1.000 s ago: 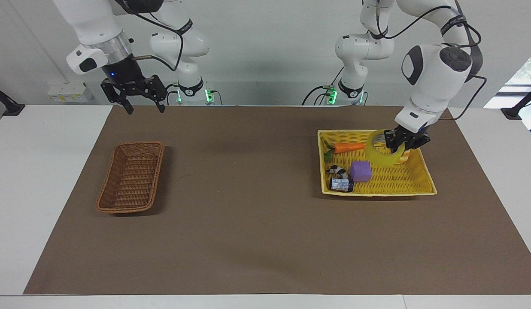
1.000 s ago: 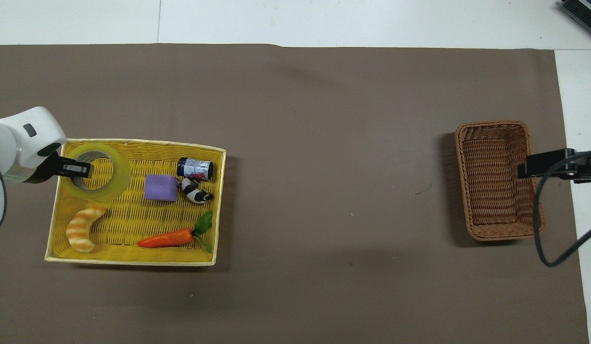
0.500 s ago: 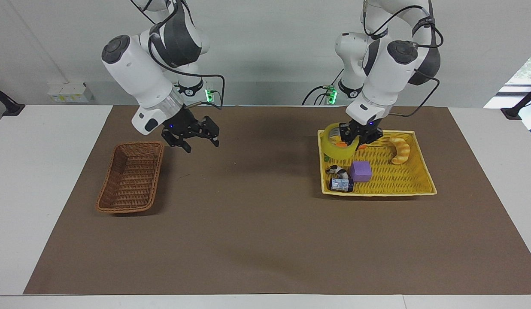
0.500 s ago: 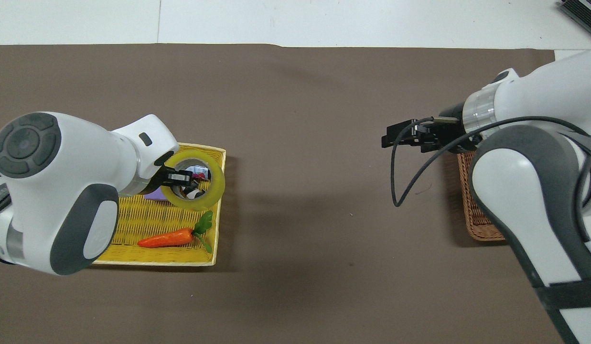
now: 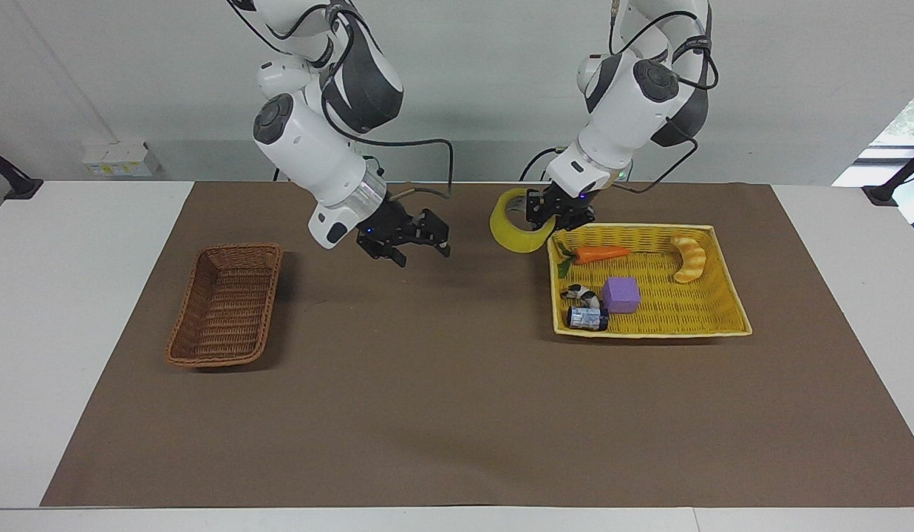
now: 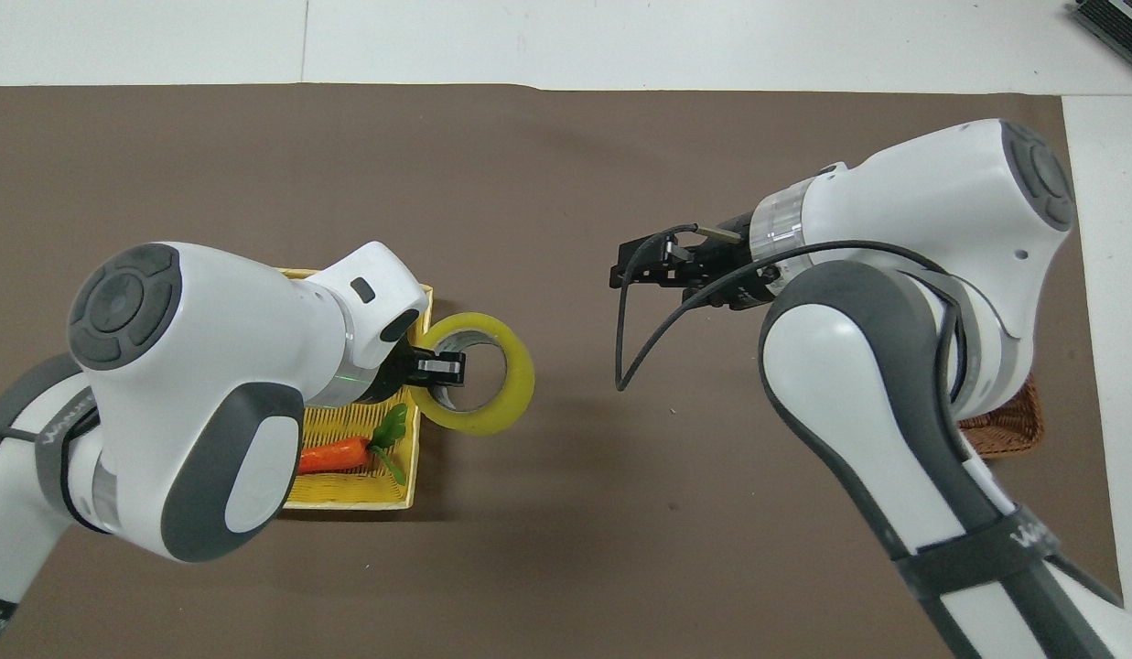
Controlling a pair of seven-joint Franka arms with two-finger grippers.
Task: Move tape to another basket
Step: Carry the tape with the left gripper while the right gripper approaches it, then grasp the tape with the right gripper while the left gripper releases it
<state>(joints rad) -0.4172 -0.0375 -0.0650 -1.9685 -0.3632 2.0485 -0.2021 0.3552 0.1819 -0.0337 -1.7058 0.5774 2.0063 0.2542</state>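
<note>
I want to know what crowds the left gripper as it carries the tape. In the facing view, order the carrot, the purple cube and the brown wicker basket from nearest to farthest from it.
From the left gripper, shut on the tape:
1. Carrot, in the yellow tray, on its side nearest the robots.
2. Purple cube, mid-tray, farther from the robots than the carrot.
3. Brown wicker basket, at the right arm's end of the table.

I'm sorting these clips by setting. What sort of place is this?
Probably a robotics lab: two white arms mounted at a paper-covered table, toy food in a yellow tray, and the left claw carrying tape toward the open right claw.
</note>
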